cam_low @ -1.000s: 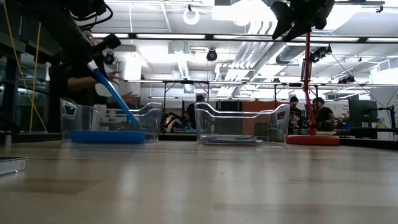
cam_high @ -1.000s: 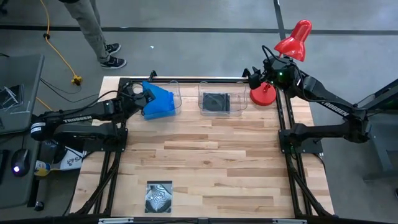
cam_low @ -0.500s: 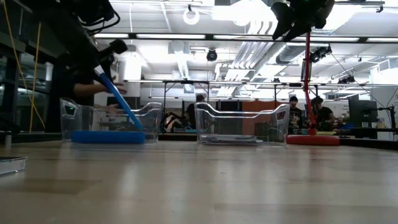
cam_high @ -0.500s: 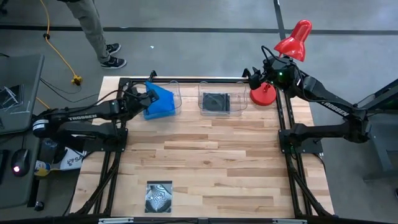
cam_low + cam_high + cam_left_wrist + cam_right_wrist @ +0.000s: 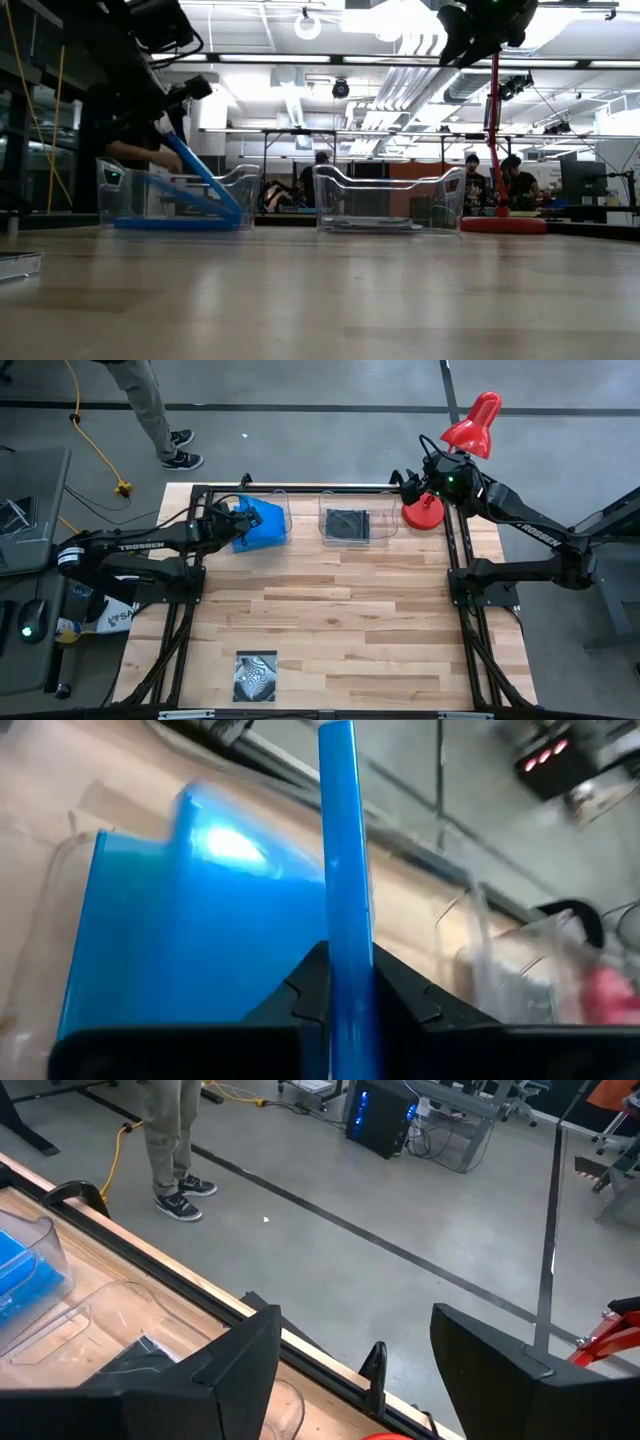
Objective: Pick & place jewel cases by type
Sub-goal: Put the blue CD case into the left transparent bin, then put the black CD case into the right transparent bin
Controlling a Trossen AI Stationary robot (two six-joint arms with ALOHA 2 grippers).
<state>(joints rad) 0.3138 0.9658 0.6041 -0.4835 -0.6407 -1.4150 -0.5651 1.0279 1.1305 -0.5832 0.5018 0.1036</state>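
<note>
Light wooden plank bench; two clear plastic tubs, left tub and right tub, at its far edge; red desk lamp just beside right tub; yellow cable on grey floor.

I see a smooth pale wood plank table, 2 clear glossy plastic tubs, glossy translucent blue plastic jewel cases and a shiny red lamp.

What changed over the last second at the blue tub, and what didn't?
The left end effector has tipped its blue jewel case lower into the left tub, over the blue cases lying there; it is shut on the case's edge. The right end effector, the black case and the swirl-cover case stayed put.
</note>
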